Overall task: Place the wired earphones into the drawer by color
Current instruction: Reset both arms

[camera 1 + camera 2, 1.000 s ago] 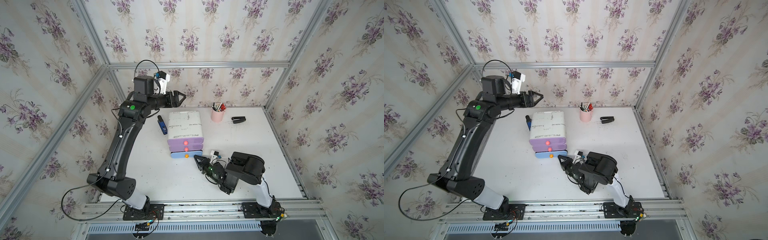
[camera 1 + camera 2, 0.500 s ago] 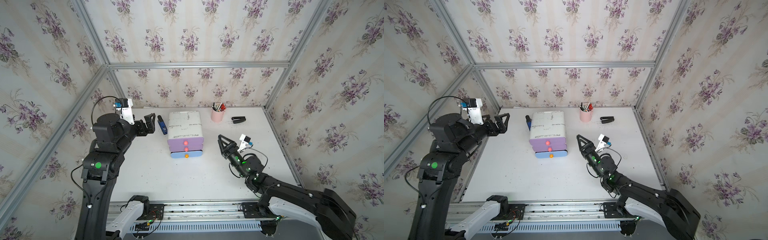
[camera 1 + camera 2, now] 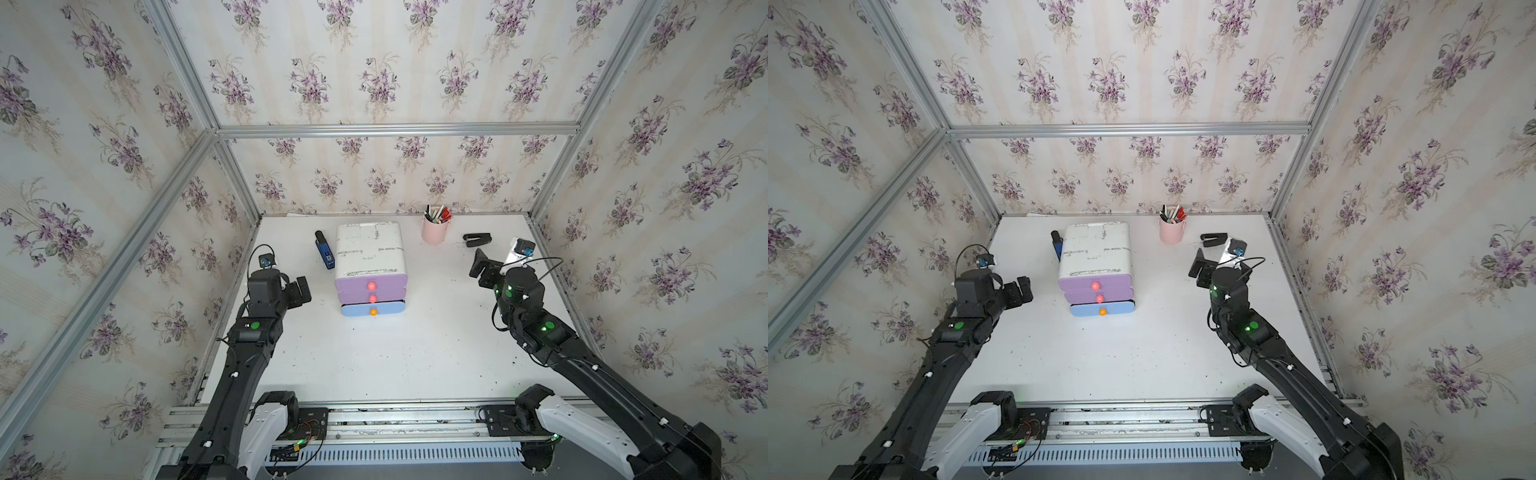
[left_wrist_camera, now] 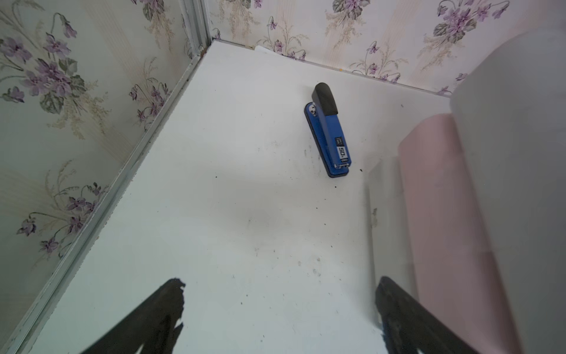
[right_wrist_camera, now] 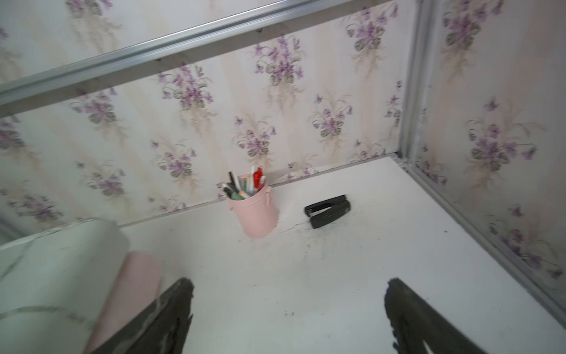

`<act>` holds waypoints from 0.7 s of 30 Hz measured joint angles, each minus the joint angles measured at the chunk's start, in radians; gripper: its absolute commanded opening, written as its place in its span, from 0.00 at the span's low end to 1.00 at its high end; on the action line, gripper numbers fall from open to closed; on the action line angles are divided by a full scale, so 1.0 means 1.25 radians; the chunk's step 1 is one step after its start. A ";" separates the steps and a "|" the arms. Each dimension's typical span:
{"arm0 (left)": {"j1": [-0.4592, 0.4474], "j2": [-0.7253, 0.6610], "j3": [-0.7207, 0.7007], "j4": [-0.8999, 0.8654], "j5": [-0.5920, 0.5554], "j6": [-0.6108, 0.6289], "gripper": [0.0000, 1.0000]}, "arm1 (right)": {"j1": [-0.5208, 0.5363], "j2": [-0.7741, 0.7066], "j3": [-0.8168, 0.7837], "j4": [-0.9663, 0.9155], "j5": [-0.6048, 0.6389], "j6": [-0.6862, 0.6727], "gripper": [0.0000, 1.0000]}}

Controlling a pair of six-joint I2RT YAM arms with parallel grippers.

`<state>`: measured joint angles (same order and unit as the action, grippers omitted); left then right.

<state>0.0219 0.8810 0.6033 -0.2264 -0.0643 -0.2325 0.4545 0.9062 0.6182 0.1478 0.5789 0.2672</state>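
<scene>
left end effector (image 4: 281,283): jaws apart, empty, above bench (image 3: 374,357) | right end effector (image 5: 289,282): jaws apart, empty | drawer unit (image 3: 370,249): mid-bench, between both arms, three drawers look shut | wired earphones: out of sight

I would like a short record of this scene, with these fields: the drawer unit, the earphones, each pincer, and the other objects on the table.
drawer unit: white, mid-table; two purple drawers above one blue, all appear shut
wired earphones: none visible in any view
left pincer: open, empty, left of the unit
right pincer: open, empty, facing pen cup and black stapler
other objects: blue stapler at the unit's left; pink pen cup; black stapler
</scene>
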 measured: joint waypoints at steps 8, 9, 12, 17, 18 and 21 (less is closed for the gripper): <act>-0.002 0.190 -0.148 0.396 -0.027 0.089 1.00 | -0.140 0.175 -0.221 0.350 -0.031 -0.124 1.00; -0.003 0.215 -0.168 0.453 -0.028 0.097 1.00 | -0.140 0.193 -0.240 0.403 -0.035 -0.137 1.00; -0.006 0.288 -0.197 0.542 -0.028 0.117 1.00 | -0.142 0.248 -0.284 0.549 -0.038 -0.176 1.00; -0.007 0.410 -0.206 0.724 -0.017 0.145 1.00 | -0.148 0.312 -0.313 0.728 -0.043 -0.222 1.00; -0.008 0.446 -0.205 0.748 -0.017 0.147 1.00 | -0.149 0.323 -0.313 0.762 -0.053 -0.240 1.00; -0.012 0.477 -0.173 0.744 -0.015 0.159 1.00 | -0.154 0.371 -0.318 0.851 -0.060 -0.301 1.00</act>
<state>0.0074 1.4769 0.3870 0.7040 -0.0826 -0.0334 0.2626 1.3701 0.2207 1.2114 0.5041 -0.1093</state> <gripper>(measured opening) 0.998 0.998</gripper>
